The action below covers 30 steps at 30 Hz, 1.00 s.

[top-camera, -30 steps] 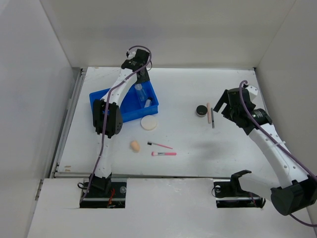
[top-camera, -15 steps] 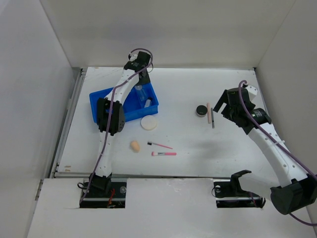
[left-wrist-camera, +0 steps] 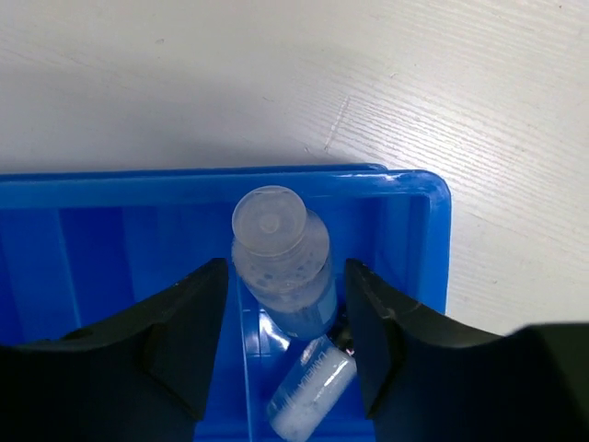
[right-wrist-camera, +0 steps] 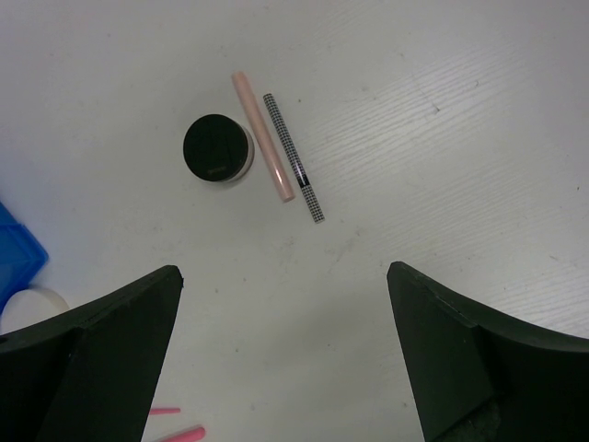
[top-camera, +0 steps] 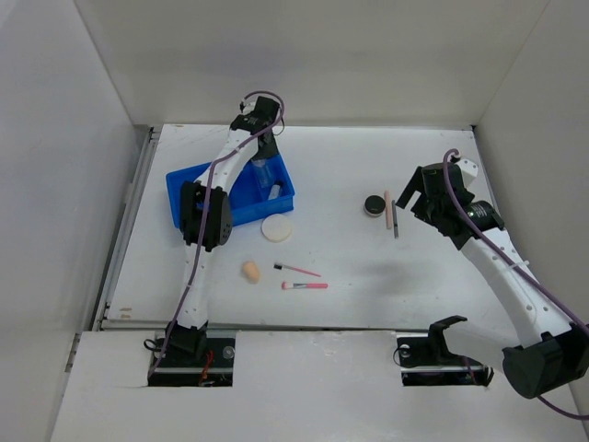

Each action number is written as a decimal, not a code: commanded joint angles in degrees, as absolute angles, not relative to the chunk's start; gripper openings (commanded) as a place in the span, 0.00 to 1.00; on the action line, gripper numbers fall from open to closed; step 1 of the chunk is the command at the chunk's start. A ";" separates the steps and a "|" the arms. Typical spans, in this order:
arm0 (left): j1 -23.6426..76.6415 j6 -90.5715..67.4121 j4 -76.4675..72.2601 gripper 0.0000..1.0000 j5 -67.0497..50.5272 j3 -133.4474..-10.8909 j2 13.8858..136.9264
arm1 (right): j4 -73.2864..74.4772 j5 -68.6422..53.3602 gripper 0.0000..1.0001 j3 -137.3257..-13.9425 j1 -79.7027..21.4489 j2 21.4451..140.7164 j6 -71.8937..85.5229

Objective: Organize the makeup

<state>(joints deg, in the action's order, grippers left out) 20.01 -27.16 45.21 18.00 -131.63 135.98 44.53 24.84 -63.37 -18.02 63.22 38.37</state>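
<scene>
Two clear bottles are in the blue tray: one upright, one lying beside it. My left gripper is open above the tray's far right corner, its fingers either side of the upright bottle with gaps. In the top view it hangs over that bottle. My right gripper is wide open and empty above the table, near the black jar, beige stick and dark pencil. The white puff, peach sponge and two pink-handled brushes lie on the table.
White walls close the table on the left, back and right. The tray's corner and the puff's edge show at the left of the right wrist view. My right gripper hovers right of the jar.
My left wrist has lowered slightly above the tray; the bottles stay in the tray. The right arm has not moved.
</scene>
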 commanded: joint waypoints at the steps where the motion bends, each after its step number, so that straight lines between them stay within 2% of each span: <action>1: 19.78 -26.63 43.86 0.54 17.23 -130.17 133.24 | 43.33 25.75 0.99 -65.13 -17.84 63.02 37.71; 10: 19.78 -26.10 44.47 0.54 13.97 -132.01 135.35 | 43.33 25.75 0.99 -65.13 -17.84 62.49 37.71; 11: 19.78 -26.10 44.47 0.51 13.97 -132.01 135.35 | 43.33 25.75 0.99 -65.13 -17.84 62.49 37.71; 12: 19.78 -26.10 43.95 0.43 13.97 -132.01 135.35 | 43.33 25.75 0.99 -65.13 -17.84 62.49 37.71; 17: 19.78 -26.10 43.95 0.25 13.45 -132.01 134.74 | 43.33 25.75 0.99 -65.65 -17.84 62.49 37.71; 19: 19.78 -26.10 43.25 0.25 13.45 -131.49 134.03 | 43.33 25.75 0.99 -65.65 -17.84 62.49 37.71; 20: 19.78 -25.49 43.24 0.31 13.45 -131.48 134.03 | 43.33 25.75 0.99 -65.65 -17.84 62.49 37.71; 21: 19.78 -25.49 43.24 0.53 13.45 -131.48 134.03 | 43.33 25.75 0.99 -65.65 -17.84 62.49 37.71; 23: 19.78 -24.96 43.24 0.56 13.45 -131.48 134.56 | 43.33 25.75 0.99 -65.65 -17.84 62.49 37.71; 27: 19.78 -24.43 43.24 0.51 13.45 -131.48 135.79 | 43.33 25.75 0.99 -65.65 -17.84 62.49 37.71; 30: 19.78 -24.43 43.24 0.39 13.45 -130.79 135.79 | 43.33 25.75 0.99 -65.65 -17.84 62.49 37.71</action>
<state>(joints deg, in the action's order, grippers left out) 20.01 -25.12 43.90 13.54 -130.74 136.14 44.53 24.84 -63.37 -18.02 63.20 38.35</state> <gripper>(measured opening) 0.410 0.994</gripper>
